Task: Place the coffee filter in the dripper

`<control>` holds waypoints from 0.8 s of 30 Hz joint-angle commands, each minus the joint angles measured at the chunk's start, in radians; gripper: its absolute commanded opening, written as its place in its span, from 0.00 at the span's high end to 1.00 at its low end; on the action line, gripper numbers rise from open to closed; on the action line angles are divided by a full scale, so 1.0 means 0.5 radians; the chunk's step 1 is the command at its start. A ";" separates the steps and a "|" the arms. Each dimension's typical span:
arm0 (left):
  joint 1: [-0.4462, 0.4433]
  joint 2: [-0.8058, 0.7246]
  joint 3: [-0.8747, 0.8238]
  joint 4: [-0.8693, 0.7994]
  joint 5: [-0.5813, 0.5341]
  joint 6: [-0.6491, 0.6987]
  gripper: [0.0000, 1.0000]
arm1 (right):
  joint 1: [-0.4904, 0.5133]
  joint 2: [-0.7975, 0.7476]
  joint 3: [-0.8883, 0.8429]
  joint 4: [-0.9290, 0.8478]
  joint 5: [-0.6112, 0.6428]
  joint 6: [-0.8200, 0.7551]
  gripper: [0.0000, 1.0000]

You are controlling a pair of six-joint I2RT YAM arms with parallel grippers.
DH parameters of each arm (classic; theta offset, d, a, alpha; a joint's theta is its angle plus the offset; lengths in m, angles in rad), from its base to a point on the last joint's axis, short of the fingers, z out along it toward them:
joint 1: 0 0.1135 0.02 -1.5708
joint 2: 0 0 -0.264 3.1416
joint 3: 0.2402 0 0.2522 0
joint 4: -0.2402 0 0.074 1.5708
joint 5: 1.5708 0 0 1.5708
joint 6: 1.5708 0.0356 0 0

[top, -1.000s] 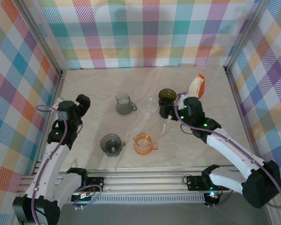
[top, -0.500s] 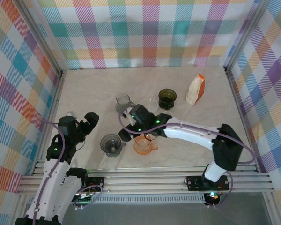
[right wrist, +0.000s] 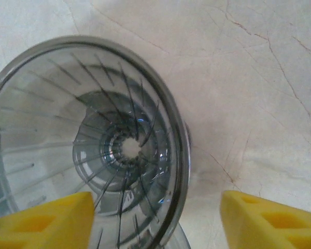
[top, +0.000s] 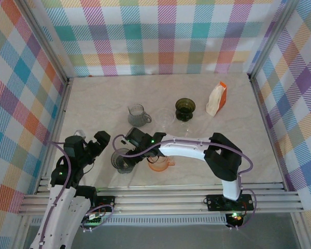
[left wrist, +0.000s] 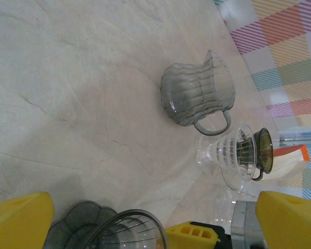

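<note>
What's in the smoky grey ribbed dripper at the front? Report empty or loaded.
Empty. The right wrist view looks into the smoky grey ribbed dripper: bare ribs and an open centre hole, nothing lining them.

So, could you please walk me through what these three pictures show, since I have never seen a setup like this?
Two white robot arms are bolted to the near edge of a table. The wide picture is from a fixed camera overhead; the other two are from cameras on each wrist, so the yellow blocks are that arm's own fingers. On the table stand a smoky grey dripper, an orange cup, a grey glass jug, a clear dripper, a dark green dripper and a white and orange packet. The right pincer hangs open over the grey dripper, holding nothing; the left pincer is open and empty too.
</note>
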 commanded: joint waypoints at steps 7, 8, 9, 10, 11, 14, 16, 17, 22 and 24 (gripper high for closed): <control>-0.008 -0.026 0.028 -0.048 0.034 0.044 0.00 | 0.001 0.108 0.150 -0.031 0.057 0.076 0.62; -0.007 -0.026 0.040 -0.057 0.028 0.050 0.00 | 0.002 0.115 0.162 -0.032 0.052 0.084 0.66; -0.009 -0.027 0.052 -0.064 0.025 0.055 0.00 | 0.004 0.122 0.174 -0.030 0.055 0.090 0.69; -0.006 -0.026 0.067 -0.075 0.017 0.061 0.00 | 0.004 0.126 0.185 -0.026 0.056 0.099 0.72; -0.009 -0.026 0.084 -0.084 0.013 0.063 0.00 | 0.004 0.125 0.188 -0.019 0.063 0.110 0.75; -0.006 -0.024 0.140 -0.104 0.010 0.075 0.00 | 0.004 0.102 0.193 0.034 0.087 0.155 0.82; -0.005 -0.020 0.182 -0.122 0.002 0.078 0.00 | 0.005 0.072 0.194 0.057 0.125 0.198 0.88; -0.006 -0.017 0.207 -0.141 -0.014 0.071 0.00 | 0.005 0.048 0.191 0.064 0.161 0.220 0.91; -0.008 0.002 0.319 -0.204 -0.055 0.073 0.00 | -0.002 -0.165 0.106 0.073 0.369 0.304 1.00; -0.006 0.020 0.335 -0.165 -0.002 0.094 0.00 | -0.008 -0.302 0.062 0.033 0.439 0.352 1.00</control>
